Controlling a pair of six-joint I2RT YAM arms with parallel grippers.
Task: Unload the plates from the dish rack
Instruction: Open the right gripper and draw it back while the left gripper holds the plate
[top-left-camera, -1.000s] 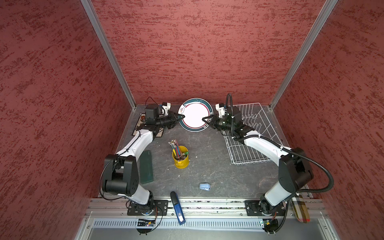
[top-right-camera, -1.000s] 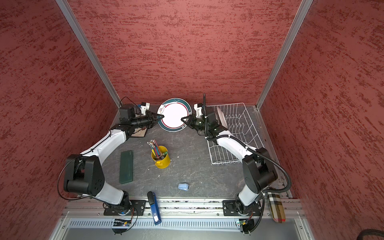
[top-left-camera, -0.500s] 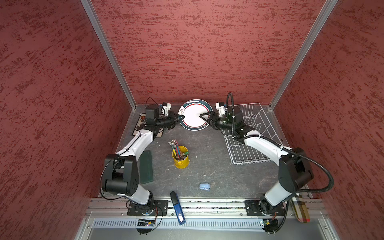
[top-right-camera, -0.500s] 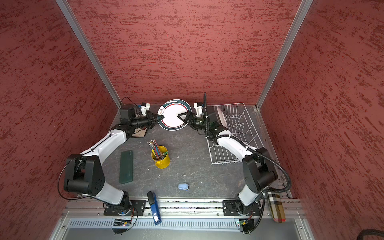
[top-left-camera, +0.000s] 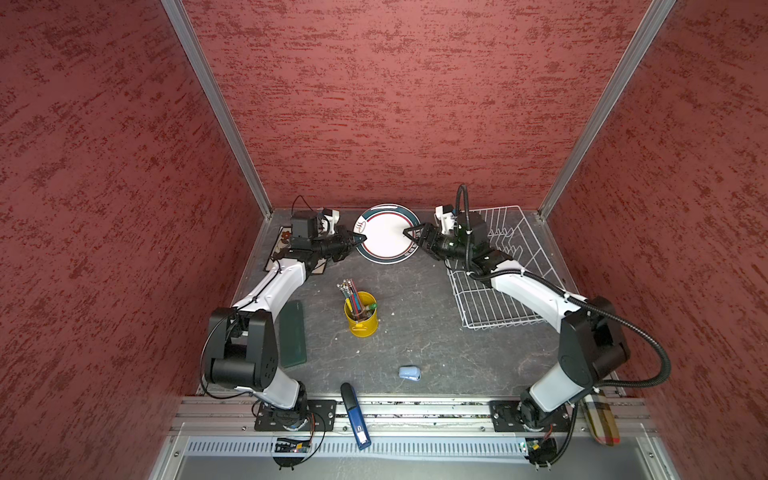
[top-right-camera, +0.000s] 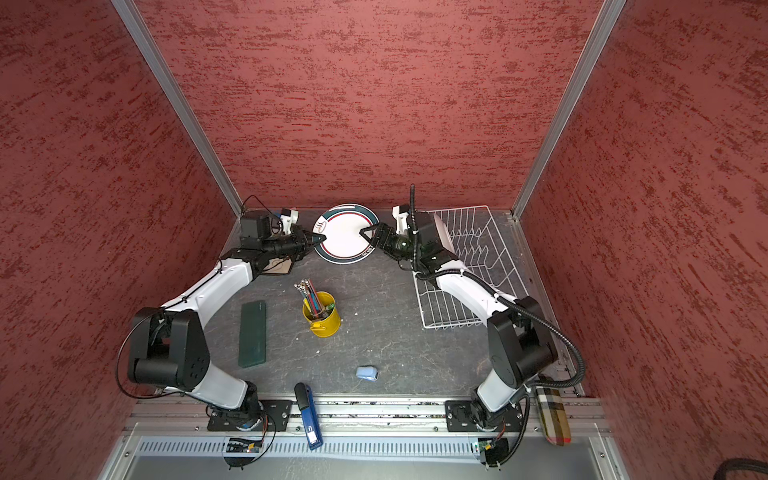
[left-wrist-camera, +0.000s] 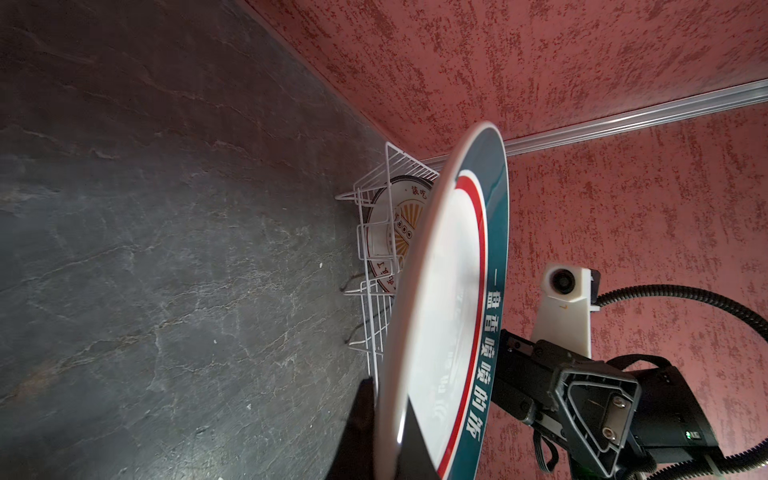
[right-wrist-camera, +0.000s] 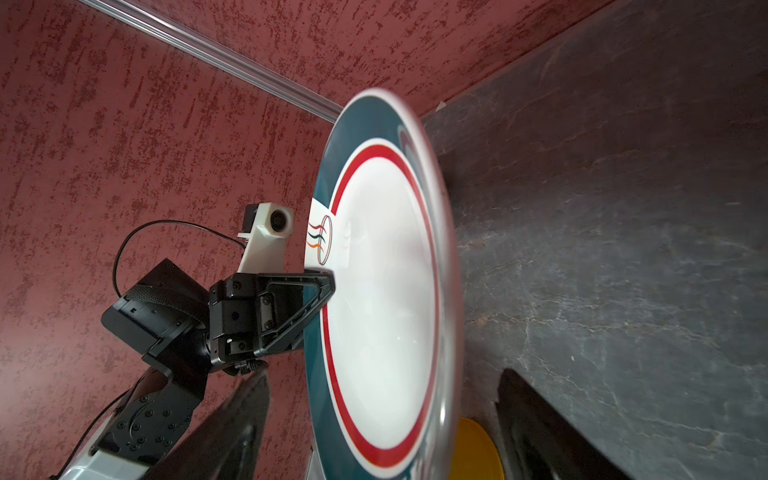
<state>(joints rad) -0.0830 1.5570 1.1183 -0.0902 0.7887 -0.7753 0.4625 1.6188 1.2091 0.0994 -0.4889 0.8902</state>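
Right wrist view: left fingers (right-wrist-camera: 320, 279) clamp the teal-rimmed plate (right-wrist-camera: 386, 311) by its rim; right fingers (right-wrist-camera: 536, 428) gape, holding nothing. One edge pinch may let it slip onto the table (right-wrist-camera: 623, 208).

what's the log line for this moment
left gripper: shut on round plate | right gripper: open around its rim | dish rack: sunburst plate inside

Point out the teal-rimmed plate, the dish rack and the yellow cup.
teal-rimmed plate (top-left-camera: 385, 237): in a top view, on its white centre.
dish rack (top-left-camera: 482, 306): in a top view, on its bare wire floor.
yellow cup (top-left-camera: 362, 324): in a top view, on its outer wall.
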